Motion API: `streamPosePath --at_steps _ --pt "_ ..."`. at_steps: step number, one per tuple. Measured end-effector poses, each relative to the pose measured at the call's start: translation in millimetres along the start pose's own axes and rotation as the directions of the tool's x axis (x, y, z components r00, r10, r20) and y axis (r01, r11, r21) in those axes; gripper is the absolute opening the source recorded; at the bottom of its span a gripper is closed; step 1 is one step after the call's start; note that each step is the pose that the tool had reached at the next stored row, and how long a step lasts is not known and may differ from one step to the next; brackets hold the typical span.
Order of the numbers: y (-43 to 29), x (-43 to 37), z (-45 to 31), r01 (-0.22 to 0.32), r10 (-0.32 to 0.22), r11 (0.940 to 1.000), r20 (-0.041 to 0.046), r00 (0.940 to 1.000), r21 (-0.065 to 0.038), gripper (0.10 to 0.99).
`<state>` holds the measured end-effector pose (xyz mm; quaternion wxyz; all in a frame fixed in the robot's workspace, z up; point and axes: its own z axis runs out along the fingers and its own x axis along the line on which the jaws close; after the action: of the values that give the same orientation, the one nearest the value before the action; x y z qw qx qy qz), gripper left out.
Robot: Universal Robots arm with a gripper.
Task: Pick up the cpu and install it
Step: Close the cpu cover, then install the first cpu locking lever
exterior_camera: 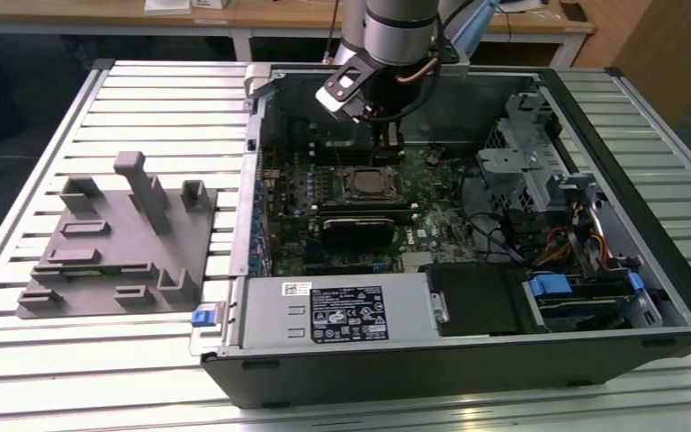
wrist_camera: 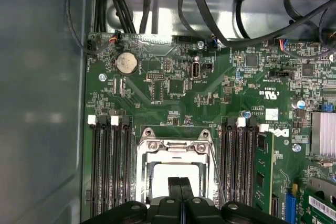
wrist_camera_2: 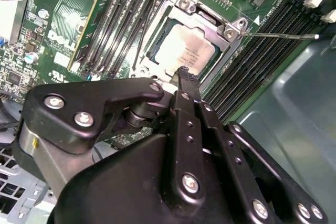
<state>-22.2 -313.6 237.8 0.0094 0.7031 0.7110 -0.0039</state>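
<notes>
One small, flat, shiny silver-topped square cpu [wrist_camera_2: 184,50] sits in its metal-framed socket [wrist_camera_2: 231,31] just beneath the black hand [wrist_camera_2: 182,73], whose fingers [wrist_camera_2: 186,92] seem pressed together, empty; likely light, stiff, slippery, fragile, best gripped by opposite edges.

Socket frame [wrist_camera: 173,144], first wrist view: my closed fingers [wrist_camera: 175,190] cover the middle of the cpu [wrist_camera: 157,182] inside it; the picture's edge cuts off the frame's near side. Second wrist view: my fingertip [wrist_camera_2: 184,75] hides one cpu edge.
</notes>
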Motion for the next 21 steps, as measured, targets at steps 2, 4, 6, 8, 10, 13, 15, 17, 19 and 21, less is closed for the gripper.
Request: streamPosePath --at_steps 2,4,6,8,10,13,15,17,19,21 --pt "-0.3 0.0 0.2 0.000 0.000 1.0000 0.0001 1.0000 0.000 0.106" --pt "-1.1 0.0 0.5 0.000 0.000 1.0000 0.0001 1.0000 0.000 0.106" --pt "-1.9 0.0 0.8 0.000 0.000 1.0000 0.0000 1.0000 0.000 0.106" --pt "-2.2 0.0 1.0 0.000 0.000 1.0000 0.0000 1.0000 0.000 0.106" --pt "-2.3 0.0 1.0 0.000 0.000 1.0000 0.0001 1.0000 0.000 0.106" --pt "-2.3 0.0 1.0 0.000 0.000 1.0000 0.0000 1.0000 0.000 0.106" --pt "-2.3 0.0 -1.1 0.000 0.000 1.0000 0.0000 1.0000 0.000 0.106" --pt "-2.3 -0.1 -5.6 0.000 0.000 1.0000 -0.0001 1.0000 0.000 0.106" --pt "-2.2 -0.2 -11.4 0.000 0.000 1.0000 0.0001 1.0000 0.000 0.106" --pt "-2.2 -0.3 -17.3 0.000 0.000 1.0000 0.0000 1.0000 0.000 0.106"
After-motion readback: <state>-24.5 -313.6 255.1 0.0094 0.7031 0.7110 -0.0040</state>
